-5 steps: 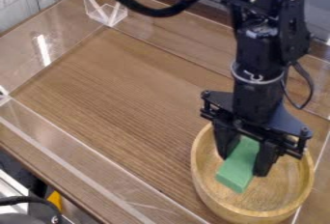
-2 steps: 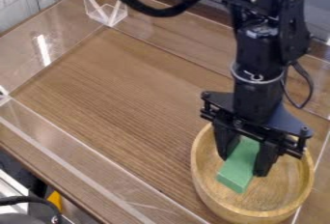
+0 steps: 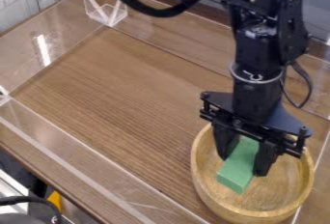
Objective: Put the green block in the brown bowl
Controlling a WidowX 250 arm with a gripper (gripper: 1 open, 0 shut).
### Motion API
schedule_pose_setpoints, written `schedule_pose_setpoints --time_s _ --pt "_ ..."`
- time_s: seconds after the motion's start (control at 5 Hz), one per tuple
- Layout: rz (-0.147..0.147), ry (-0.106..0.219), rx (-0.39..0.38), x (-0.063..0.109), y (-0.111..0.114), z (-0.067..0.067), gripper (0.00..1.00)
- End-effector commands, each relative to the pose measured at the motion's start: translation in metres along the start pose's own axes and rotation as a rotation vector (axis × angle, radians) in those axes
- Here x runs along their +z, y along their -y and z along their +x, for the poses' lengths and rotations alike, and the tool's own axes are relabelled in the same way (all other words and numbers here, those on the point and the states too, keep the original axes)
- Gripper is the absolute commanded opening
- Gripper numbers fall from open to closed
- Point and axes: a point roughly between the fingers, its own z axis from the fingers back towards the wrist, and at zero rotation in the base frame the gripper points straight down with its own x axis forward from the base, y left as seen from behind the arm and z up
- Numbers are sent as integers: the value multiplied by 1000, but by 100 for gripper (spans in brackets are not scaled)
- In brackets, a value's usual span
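Camera view: I count one green block (image 3: 240,168), one brown bowl (image 3: 206,184), one claw (image 3: 253,157) | worktop (image 3: 116,93): wood grain, clear walls around it | block inside bowl, tilted, long axis running top to lower left | claw pointing down, clamped on block's upper end.

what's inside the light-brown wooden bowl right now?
The bright green rectangular block sits inside the round light-brown wooden bowl, its upper end between the black gripper's shut fingers. The gripper hides part of the bowl's floor.
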Motion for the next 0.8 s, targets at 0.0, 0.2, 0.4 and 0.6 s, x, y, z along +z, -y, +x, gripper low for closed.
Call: schedule_pose_setpoints --time_s 0.0,0.2,0.4,0.6 --pt "-18 46 6 10 3 11 0" --pt "-20 44 16 9 4 11 0" --pt "-23 42 25 7 5 12 0" --pt "-24 40 34 6 5 12 0"
